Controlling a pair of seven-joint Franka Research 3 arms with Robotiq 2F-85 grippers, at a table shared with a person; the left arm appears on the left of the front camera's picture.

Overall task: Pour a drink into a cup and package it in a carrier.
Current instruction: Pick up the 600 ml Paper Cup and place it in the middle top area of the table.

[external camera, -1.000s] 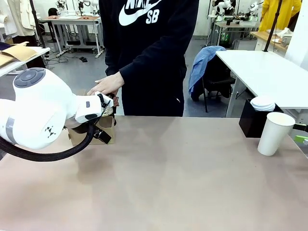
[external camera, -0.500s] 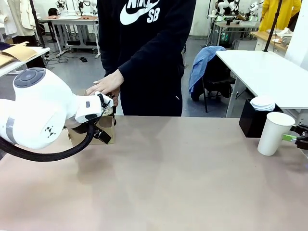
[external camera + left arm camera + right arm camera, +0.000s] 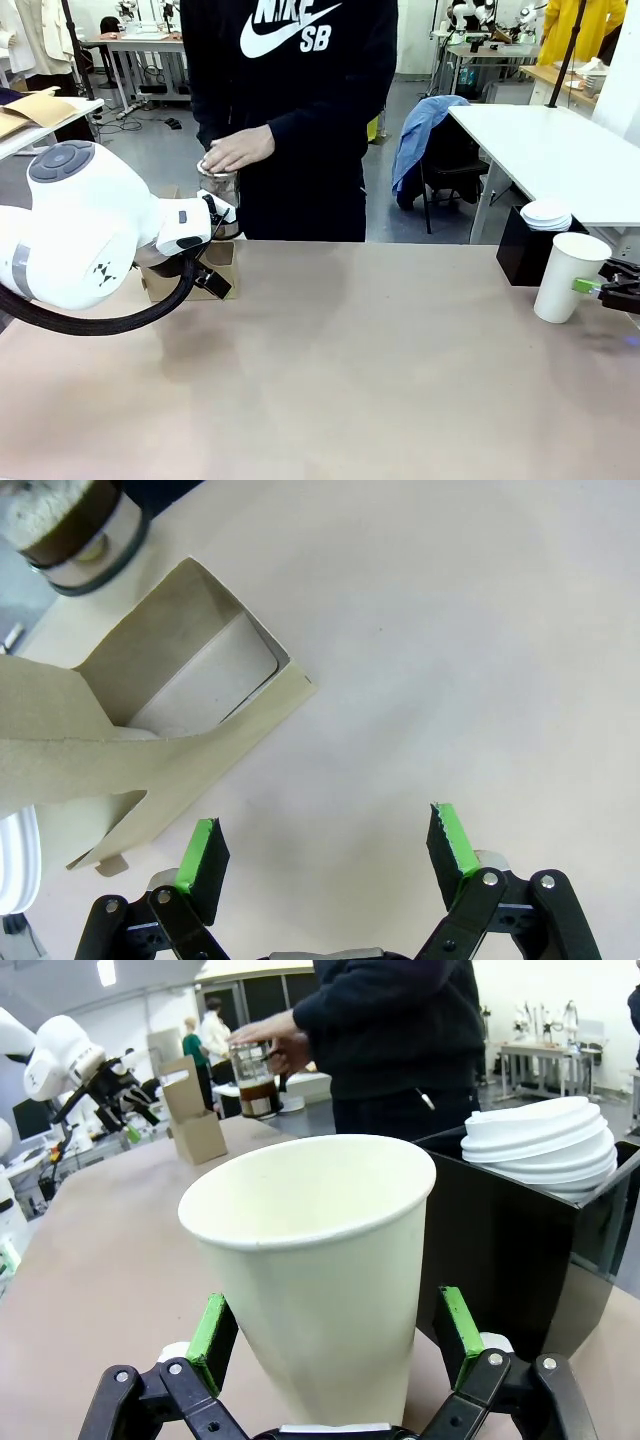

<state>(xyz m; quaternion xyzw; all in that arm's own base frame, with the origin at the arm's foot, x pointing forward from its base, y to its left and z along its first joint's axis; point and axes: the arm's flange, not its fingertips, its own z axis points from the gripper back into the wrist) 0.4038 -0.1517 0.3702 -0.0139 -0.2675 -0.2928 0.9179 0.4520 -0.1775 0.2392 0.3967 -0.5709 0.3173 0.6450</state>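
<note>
Well, the pouring has not begun. The tall white paper cup (image 3: 567, 277) stands empty at the far right of the pale table (image 3: 350, 380), just beside a black square box (image 3: 520, 252) stacked with white lids (image 3: 545, 1145). The dark brown drink (image 3: 258, 1100) sits in a clear glass jug with a metal rim (image 3: 218, 195), which the person's hand (image 3: 238, 150) holds from above at the far left, well apart from the cup. The right gripper (image 3: 333, 1338) has its jaws spread to either side of the cup's lower half; its green pads (image 3: 212, 1338) face the paper wall with a sliver of gap on each side, so nothing is pinched. The left gripper (image 3: 328, 848) hangs spread over bare tabletop, holding nothing, just beside the small brown cardboard carrier (image 3: 170, 715) at the far left. The likeliest trouble lies in the grasp: the cup looks light and tapers, so an uneven closing could shove it against the box or tip it over. Too hard a squeeze would buckle the thin wall and, once the cup is filled, push drink over the rim. A cup held crooked would also give the jug a poor target. On the left, a careless descent could catch the carrier and skew it.
</note>
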